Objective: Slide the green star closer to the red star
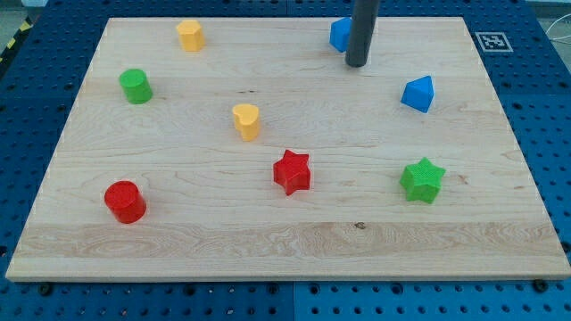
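We have no jaws to open or close here; our arm ends in a plain dark rod, and our tip (357, 64) rests on the wooden board (178, 241) at the far side, just right of a blue block (340, 34) that the rod partly hides.

The green star (422, 180) lies near the right edge, on the near half of the board, well apart from our tip and to its near right. The red star (292, 171) sits left of it, about in the middle, with bare wood between the two. A blue block with slanted faces (418, 94) stands between our tip and the green star, slightly off the straight path.

To do this well, we judge that we should bring our tip around to the right side of the green star, passing clear of that slanted blue block, then push leftward through the star's centre, so it slides straight and does not spin away. We should stop short of knocking the red star.
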{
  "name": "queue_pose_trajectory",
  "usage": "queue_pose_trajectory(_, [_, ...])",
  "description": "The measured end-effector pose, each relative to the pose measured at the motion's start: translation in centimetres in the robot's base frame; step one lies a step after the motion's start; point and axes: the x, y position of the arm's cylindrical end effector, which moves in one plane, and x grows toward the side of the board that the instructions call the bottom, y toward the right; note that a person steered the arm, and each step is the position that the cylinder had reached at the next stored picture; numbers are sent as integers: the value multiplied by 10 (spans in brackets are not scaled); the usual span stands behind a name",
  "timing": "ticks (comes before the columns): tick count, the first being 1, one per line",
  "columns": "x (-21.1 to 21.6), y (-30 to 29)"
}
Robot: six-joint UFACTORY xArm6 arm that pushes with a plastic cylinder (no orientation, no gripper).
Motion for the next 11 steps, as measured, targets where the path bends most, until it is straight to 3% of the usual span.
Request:
queue_pose_trajectory(4, [143, 73])
queue_pose_trajectory(6, [193, 115])
queue_pose_trajectory(8, [209, 81])
queue_pose_trajectory(11, [209, -34])
